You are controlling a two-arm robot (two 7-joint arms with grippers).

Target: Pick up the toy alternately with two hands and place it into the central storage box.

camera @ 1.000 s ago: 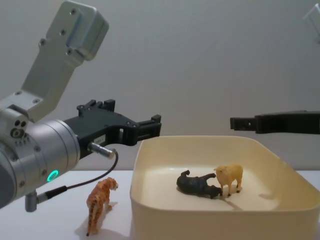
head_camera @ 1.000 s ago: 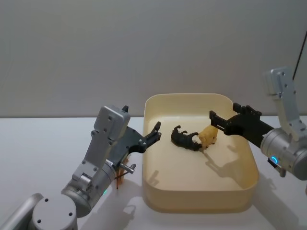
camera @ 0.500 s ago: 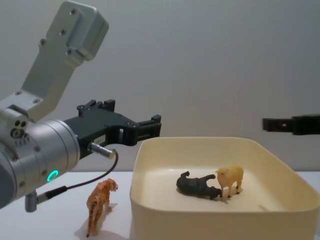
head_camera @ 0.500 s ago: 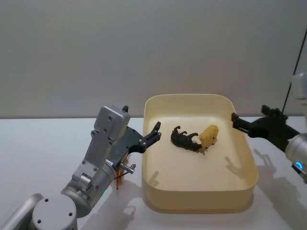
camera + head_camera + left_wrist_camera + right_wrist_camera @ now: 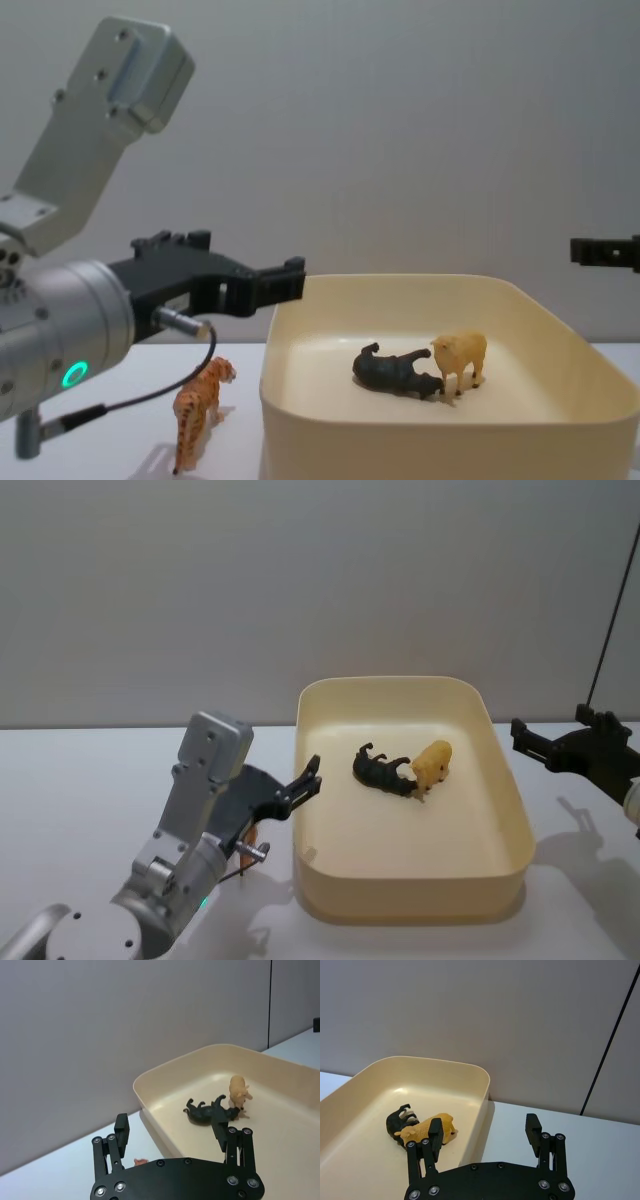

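Note:
The central storage box (image 5: 400, 898) is a cream-yellow tub in the middle of the white table. Inside it a black toy animal (image 5: 378, 772) lies on its side, touching a tan toy animal (image 5: 432, 763) that stands upright. An orange toy tiger (image 5: 200, 410) stands on the table just left of the tub. My left gripper (image 5: 305, 780) hangs open and empty above the tiger, its tips near the tub's left rim. My right gripper (image 5: 550, 730) is open and empty, held in the air beyond the tub's right rim.
A plain grey wall runs behind the table. Bare table top lies to the left of the tiger and to the right of the tub (image 5: 400, 450). A thin dark seam runs down the wall at the far right.
My right gripper has drawn back to the right, from over the tan animal to outside the tub's right rim. My left gripper has sunk a little and shifted left. The toys have not moved.

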